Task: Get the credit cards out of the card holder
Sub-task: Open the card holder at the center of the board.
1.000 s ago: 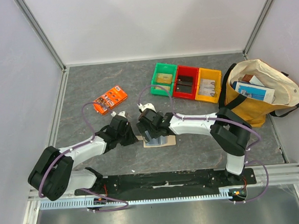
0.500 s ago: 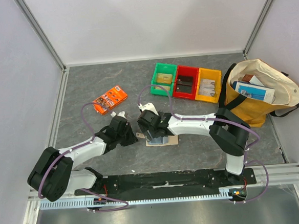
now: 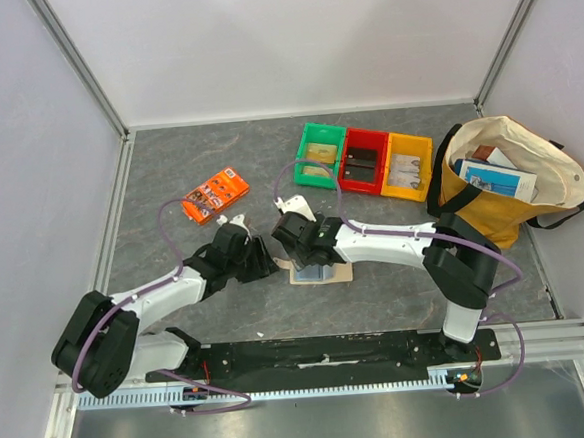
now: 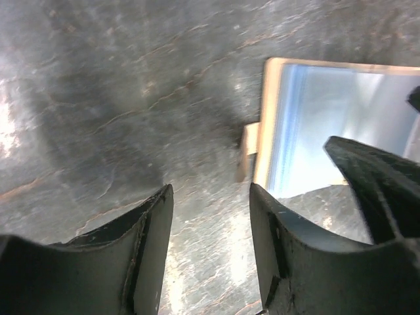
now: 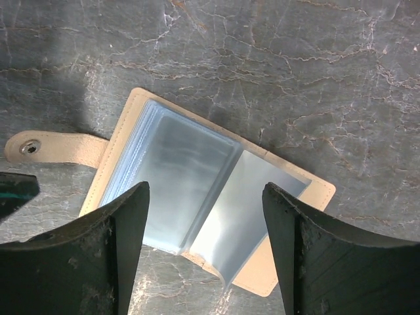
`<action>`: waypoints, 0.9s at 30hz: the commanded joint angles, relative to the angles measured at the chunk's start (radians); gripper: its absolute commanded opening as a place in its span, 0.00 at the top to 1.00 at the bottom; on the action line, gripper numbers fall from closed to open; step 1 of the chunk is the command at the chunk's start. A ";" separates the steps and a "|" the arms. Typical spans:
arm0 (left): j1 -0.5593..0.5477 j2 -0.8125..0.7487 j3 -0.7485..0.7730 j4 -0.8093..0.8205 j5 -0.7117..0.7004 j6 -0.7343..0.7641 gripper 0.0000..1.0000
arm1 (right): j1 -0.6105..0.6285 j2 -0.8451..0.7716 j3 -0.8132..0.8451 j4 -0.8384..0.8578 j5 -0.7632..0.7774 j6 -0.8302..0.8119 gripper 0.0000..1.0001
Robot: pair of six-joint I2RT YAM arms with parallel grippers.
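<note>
Left jaws and right jaws are hanging open, empty, by the opened beige folding card holder [image 5: 172,172]; unpinned, it is probably risking sliding across the grey surface [image 5: 328,79].

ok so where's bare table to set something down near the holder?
Free: the back-left stretch between the orange packet and the green bin, up to the back wall; also the near strip between the card holder and the base rail. Crowded: centre, where the left gripper and right gripper meet at the holder; back right, bins and tote bag.
</note>
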 commanded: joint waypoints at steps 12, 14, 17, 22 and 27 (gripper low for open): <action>0.003 0.154 0.115 0.134 0.047 -0.013 0.62 | 0.004 -0.018 0.019 0.038 -0.038 0.010 0.21; 0.003 0.164 0.109 0.146 0.061 -0.016 0.74 | 0.004 -0.007 0.024 0.042 -0.049 0.015 0.18; 0.003 0.148 0.095 0.152 0.059 -0.019 0.94 | 0.002 0.011 0.022 0.053 -0.050 0.021 0.15; 0.003 0.111 0.072 0.140 0.044 -0.022 0.98 | 0.004 0.033 0.021 0.059 -0.063 0.029 0.12; 0.003 0.085 0.050 0.135 0.039 -0.032 0.98 | 0.005 0.043 0.010 0.061 -0.056 0.032 0.11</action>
